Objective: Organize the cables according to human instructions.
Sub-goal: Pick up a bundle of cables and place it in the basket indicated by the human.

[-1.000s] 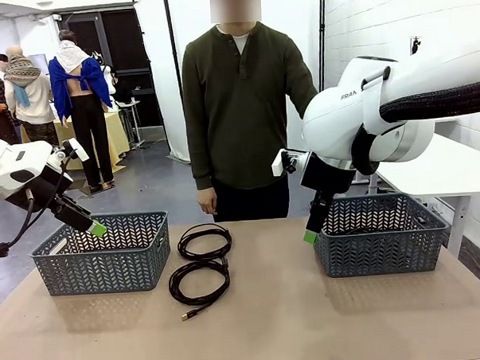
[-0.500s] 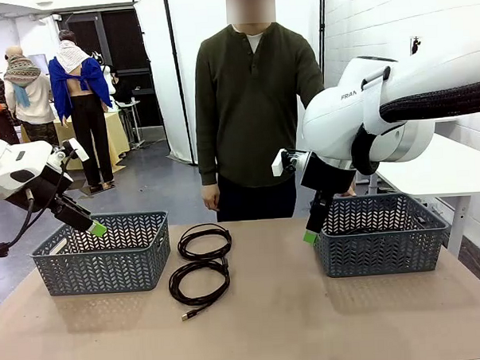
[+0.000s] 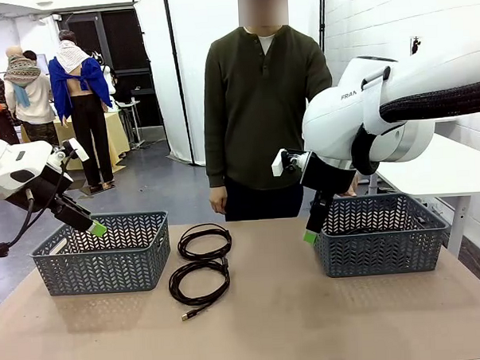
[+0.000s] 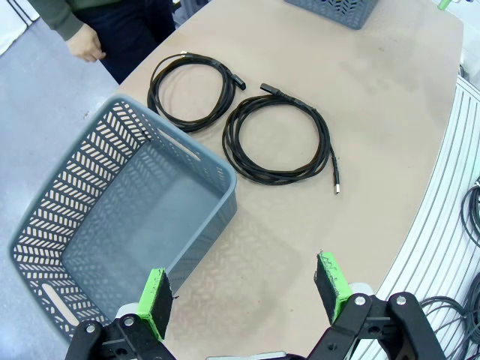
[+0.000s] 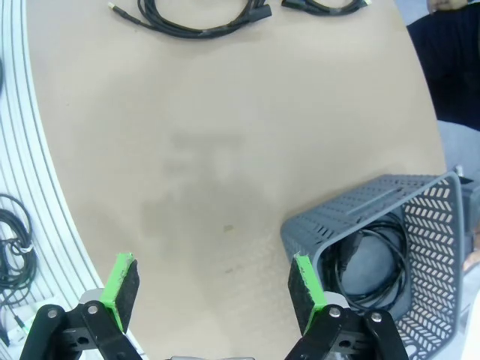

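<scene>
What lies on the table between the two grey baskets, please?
Two coiled black cables, nearer the left basket; the rest is bare table, as the front view shows.

My front camera faces the person across the table; both wrist cameras look down from nearer, sharing the cables.

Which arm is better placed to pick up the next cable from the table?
Probably the left. Both cables lie beside the left basket, nearer the left gripper, which is open. The right gripper, also open, hangs by the right basket, farther off.
</scene>
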Controlling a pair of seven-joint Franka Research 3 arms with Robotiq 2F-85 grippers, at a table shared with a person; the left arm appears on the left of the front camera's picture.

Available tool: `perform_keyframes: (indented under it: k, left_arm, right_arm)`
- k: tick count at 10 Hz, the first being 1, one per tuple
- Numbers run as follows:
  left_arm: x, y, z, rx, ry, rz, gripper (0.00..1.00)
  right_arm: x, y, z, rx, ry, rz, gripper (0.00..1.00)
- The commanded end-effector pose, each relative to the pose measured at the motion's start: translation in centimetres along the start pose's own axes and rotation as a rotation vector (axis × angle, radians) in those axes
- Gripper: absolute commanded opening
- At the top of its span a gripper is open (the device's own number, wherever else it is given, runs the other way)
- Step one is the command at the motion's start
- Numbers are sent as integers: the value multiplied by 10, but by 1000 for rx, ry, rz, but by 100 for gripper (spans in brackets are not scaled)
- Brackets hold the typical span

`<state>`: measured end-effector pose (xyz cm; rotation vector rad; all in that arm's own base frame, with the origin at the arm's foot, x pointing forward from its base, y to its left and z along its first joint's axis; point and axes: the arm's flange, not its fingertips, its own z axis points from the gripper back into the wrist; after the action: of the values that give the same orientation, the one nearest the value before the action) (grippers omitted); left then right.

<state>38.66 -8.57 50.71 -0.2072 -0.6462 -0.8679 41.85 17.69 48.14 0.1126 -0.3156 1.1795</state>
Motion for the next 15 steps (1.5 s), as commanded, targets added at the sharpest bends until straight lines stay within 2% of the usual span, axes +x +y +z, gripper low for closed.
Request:
perform_keyframes:
  k: [1,6,7,8,10,13,15]
  left_arm:
    - [-1,2,-1,-6,-12,9,100]
    - [-1,2,-1,-6,-12,9,100]
    - [-1,2,-1,-6,-12,9,100]
    - [-1,2,-1,-6,-12,9,100]
    - [-1,2,-1,-6,-12,9,100]
    - [-1,2,-1,-6,-12,9,100]
    - [-1,2,-1,-6,-12,9,100]
  right_arm:
    - [0,0,0,-4,4,-2,100]
    - [0,0,0,0,0,0,100]
    - [12,6,-2,-16,28,-46,100]
    - [28,12,2,-41,60,-158,100]
    - [59,21,6,-69,128,-291,100]
    - [99,21,-9,24,251,-546,100]
    - [120,19,-24,-20,231,-698,100]
